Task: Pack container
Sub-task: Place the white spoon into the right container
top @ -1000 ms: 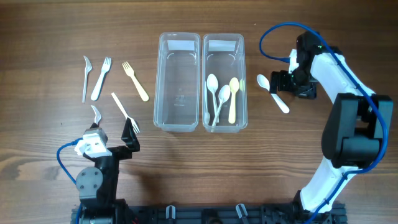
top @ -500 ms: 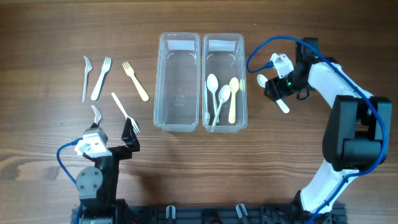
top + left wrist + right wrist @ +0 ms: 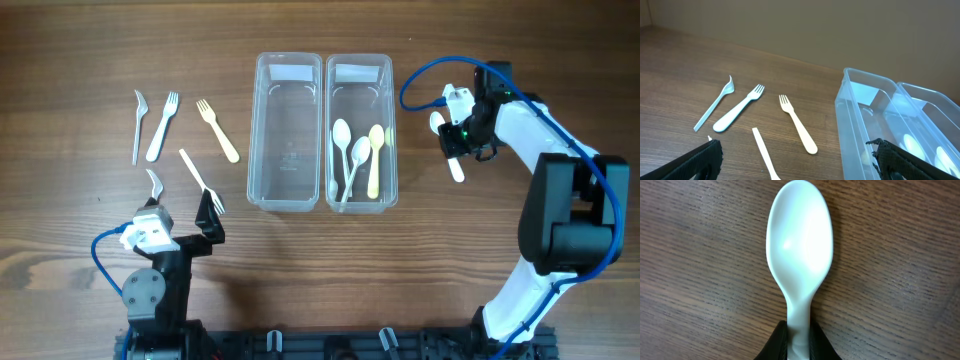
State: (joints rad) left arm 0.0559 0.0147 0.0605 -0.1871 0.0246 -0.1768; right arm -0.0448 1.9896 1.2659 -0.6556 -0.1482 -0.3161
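Two clear containers stand side by side. The left container [image 3: 286,190] [image 3: 852,125] is empty, while the right container [image 3: 390,140] [image 3: 927,97] holds three spoons [image 3: 357,155]. To its right, a white spoon [image 3: 457,170] [image 3: 800,245] lies on the table with its bowl facing up. My right gripper [image 3: 452,140] [image 3: 799,342] is shut on the neck of its handle. Several forks [image 3: 162,126] [image 3: 737,110] lie left of the containers. My left gripper [image 3: 178,205] [image 3: 795,155] stands open over the table near them, holding nothing.
A cream fork [image 3: 218,130] [image 3: 799,125] lies nearest the empty container. A white fork's handle [image 3: 196,172] [image 3: 765,152] points away from my left fingers. The blue cable [image 3: 425,75] loops above the right arm.
My right gripper swung left over the white spoon, turned, and shut on its handle. The left arm has not moved.
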